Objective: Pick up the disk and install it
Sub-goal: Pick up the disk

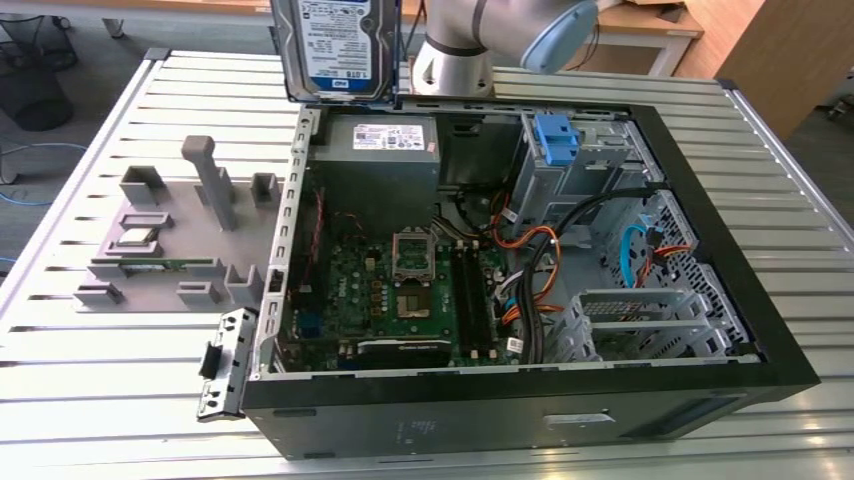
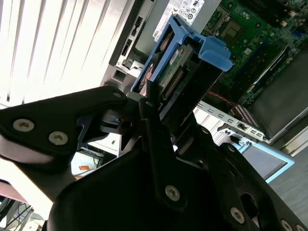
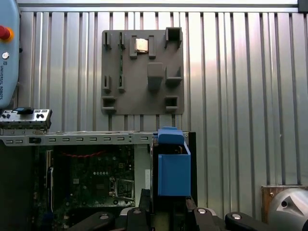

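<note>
- Surface: slatted metal table (image 1: 107, 380), pale ribs running across the exterior view, catching strong light.
- Open computer case (image 1: 747, 330) lies on the table with its side off. A green motherboard (image 1: 400, 270) shows inside, and a grey box (image 1: 380, 150) with a white sticker sits at the far wall.
- Bare blue bracket (image 1: 554, 135) stands in the drive cage, to the exterior view's right of the grey box.
- Grey fixture plate (image 1: 160, 250) with upright posts lies flat on the table, just beside the case on the exterior view's left.
- Disk (image 1: 336, 45) is off the table, held upright in the air above the case's far corner, label facing the exterior camera.
- Gripper (image 2: 151, 108): black fingers (image 2: 154, 144) are closed onto the disk's end, its blue rails jutting out beyond them.
- Arm (image 1: 467, 45) rises just beside the disk.
- Room: grey floor (image 1: 814, 150), wooden furniture (image 1: 774, 50) at the exterior view's upper right, black wire basket (image 1: 34, 70) at upper left.
</note>
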